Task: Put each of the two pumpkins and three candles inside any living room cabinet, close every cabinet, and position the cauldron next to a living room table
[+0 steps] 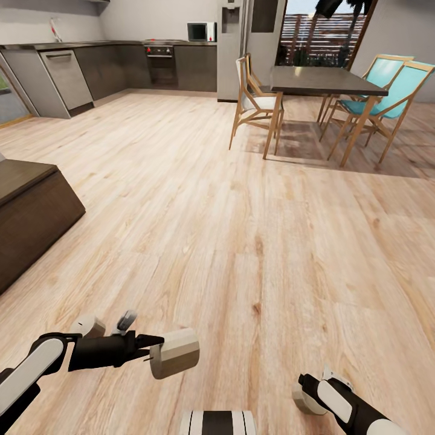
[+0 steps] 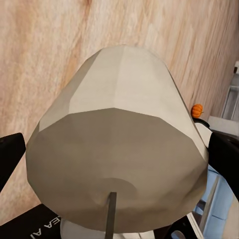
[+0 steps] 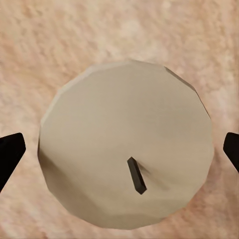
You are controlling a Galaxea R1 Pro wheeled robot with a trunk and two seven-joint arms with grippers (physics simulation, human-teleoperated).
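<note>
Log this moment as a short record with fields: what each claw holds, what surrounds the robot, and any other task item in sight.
left claw: shut on a candle, lying sideways, wick end toward the claw
right claw: open over a second candle, wick facing the camera
floor: pale wood planks
cabinet: dark-brown low unit at the robot's left
dining table: ahead right, wooden chairs around it
pumpkin: small, orange, far off in the left wrist view

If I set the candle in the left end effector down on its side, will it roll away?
Probably. The candle is a stubby cylinder, held sideways in the left end effector above smooth wood floor. Its faceted sides may slow rolling slightly. It looks rigid; standing it on a flat end should be stable.
</note>
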